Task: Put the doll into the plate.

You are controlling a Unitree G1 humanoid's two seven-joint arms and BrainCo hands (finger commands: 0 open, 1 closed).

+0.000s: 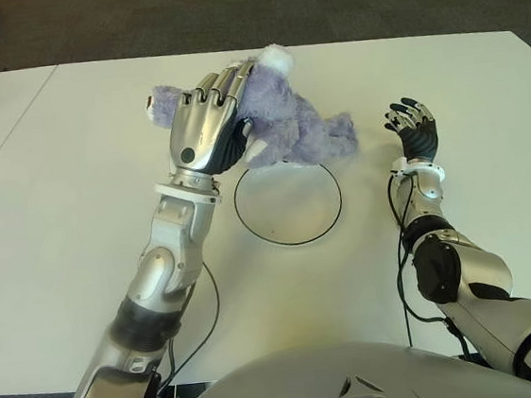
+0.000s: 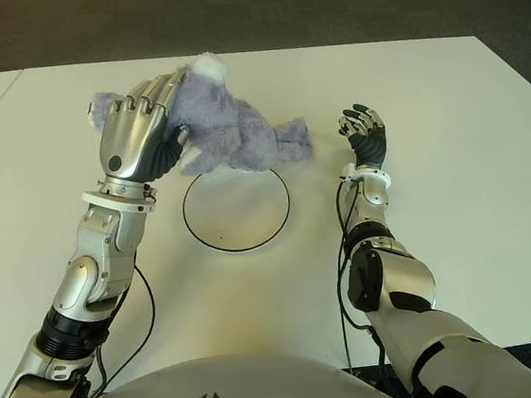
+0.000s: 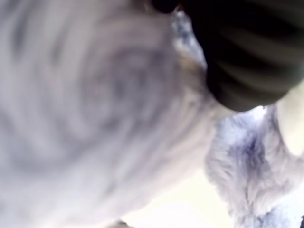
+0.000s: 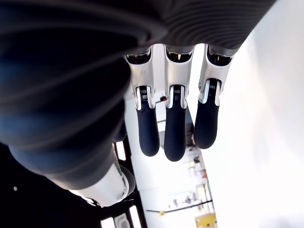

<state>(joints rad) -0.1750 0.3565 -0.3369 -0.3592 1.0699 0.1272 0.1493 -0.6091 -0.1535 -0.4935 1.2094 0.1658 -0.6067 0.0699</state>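
Note:
A purple plush doll (image 1: 286, 125) with a white ear tuft hangs above the far rim of the white plate (image 1: 288, 206), which has a thin black edge. My left hand (image 1: 208, 119) is shut on the doll's head and upper body, and its fur (image 3: 95, 109) fills the left wrist view. The doll's legs trail to the right over the plate's far edge. My right hand (image 1: 412, 127) shows to the right of the plate, palm up, with its fingers (image 4: 175, 130) relaxed and holding nothing.
The white table (image 1: 76, 200) spreads wide on all sides, with a seam at the far left. Black cables (image 1: 207, 319) run along the table by both forearms. Dark carpet lies beyond the far edge.

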